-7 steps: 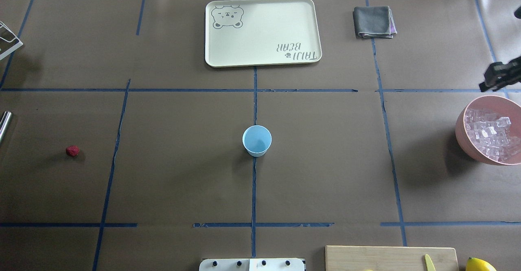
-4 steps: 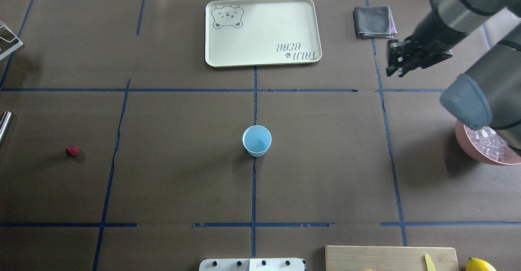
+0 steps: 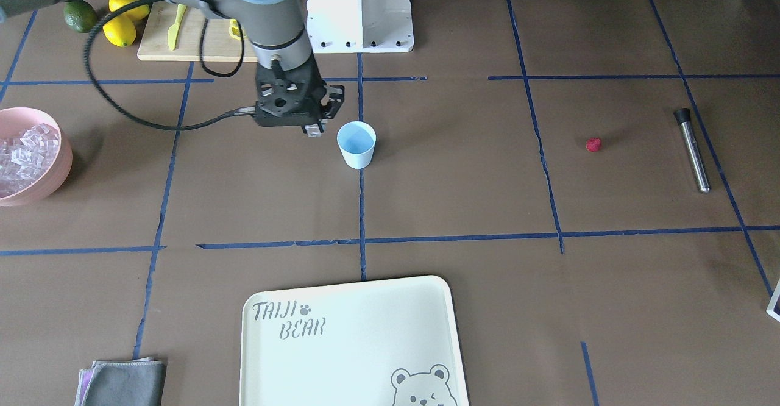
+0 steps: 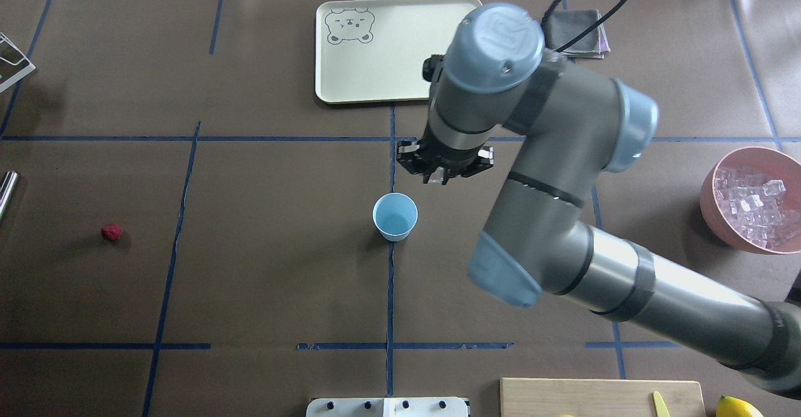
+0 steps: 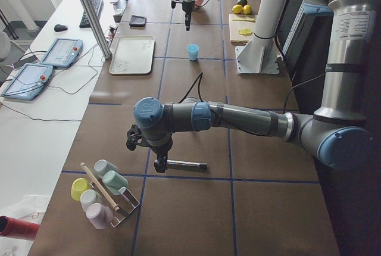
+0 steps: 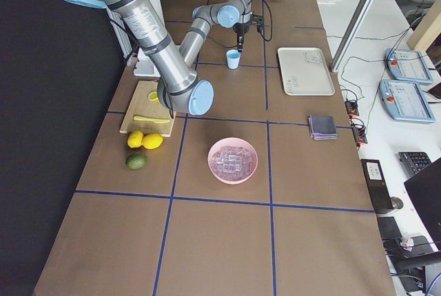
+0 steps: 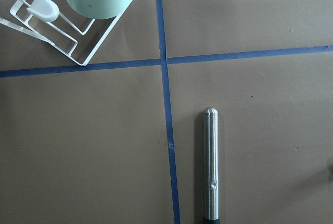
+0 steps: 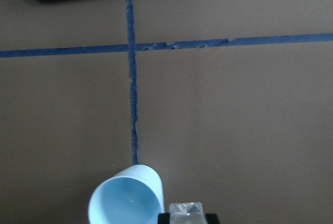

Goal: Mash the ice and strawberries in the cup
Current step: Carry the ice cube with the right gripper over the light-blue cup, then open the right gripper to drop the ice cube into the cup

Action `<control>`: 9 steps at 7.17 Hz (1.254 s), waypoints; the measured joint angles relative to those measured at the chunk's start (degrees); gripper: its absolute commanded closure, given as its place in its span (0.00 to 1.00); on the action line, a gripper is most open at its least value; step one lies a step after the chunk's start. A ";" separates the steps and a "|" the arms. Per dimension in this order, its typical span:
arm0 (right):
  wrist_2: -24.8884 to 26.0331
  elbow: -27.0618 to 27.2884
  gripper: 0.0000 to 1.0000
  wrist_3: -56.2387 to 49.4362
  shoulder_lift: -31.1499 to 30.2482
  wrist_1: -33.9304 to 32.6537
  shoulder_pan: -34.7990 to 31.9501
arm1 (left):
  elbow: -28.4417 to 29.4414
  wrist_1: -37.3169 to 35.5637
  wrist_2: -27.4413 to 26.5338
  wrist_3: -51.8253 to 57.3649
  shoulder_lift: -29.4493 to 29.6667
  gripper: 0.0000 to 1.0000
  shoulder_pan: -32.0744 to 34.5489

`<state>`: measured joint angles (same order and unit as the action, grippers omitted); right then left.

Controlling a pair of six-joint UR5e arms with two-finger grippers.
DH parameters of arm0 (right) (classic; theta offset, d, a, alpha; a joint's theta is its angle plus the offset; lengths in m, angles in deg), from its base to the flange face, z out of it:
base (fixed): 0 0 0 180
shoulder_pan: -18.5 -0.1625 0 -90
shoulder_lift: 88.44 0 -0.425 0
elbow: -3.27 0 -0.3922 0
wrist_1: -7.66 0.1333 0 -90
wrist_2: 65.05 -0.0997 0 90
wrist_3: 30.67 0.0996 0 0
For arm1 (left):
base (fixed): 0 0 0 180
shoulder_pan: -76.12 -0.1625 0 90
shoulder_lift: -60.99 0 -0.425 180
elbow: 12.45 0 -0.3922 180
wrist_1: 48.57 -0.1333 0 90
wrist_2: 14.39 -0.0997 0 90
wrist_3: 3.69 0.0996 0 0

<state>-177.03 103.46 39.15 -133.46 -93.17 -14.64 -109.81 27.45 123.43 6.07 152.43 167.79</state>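
The pale blue cup (image 4: 395,216) stands upright at the table's middle and looks empty. My right gripper (image 4: 440,178) hangs just beside the cup, on its far right side in the overhead view, shut on one clear ice cube (image 8: 186,208). The cube also shows in the front view (image 3: 314,129), level with the cup's rim (image 3: 356,131). More ice (image 4: 754,207) fills the pink bowl (image 4: 710,213) at the right edge. The dark red strawberry (image 4: 111,232) lies alone at the far left. My left gripper (image 5: 159,162) hovers over a steel rod (image 7: 210,166); it is open.
A cream tray (image 4: 403,47) lies at the back centre, a grey cloth (image 4: 574,34) to its right. A cutting board (image 4: 601,397) with a yellow knife and lemons (image 3: 122,19) sits near my base. A rack of cups (image 5: 101,193) stands at the left end.
My right arm has swung from the pink bowl at the right edge across the table to just beside the cup, carrying the ice cube. Cup and strawberry have not moved.
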 measured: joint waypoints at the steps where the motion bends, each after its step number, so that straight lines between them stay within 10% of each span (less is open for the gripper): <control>1: 2.16 -3.67 1.00 1.91 2.67 1.17 2.21 | 0.01 0.00 0.00 0.00 0.03 0.00 0.00; 5: 4.03 -6.47 0.94 3.05 3.68 1.86 5.31 | -0.02 0.00 0.00 0.00 0.06 0.00 0.00; 8: 3.99 -6.49 0.57 2.98 3.66 1.80 5.39 | -0.05 0.00 0.00 0.00 0.15 0.00 0.00; 9: 3.95 -6.45 0.30 2.96 3.63 1.78 5.38 | -0.03 0.00 0.00 0.00 0.20 0.00 0.00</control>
<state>-173.08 97.01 42.12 -129.82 -91.38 -9.25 -109.84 27.45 123.43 6.07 152.62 167.79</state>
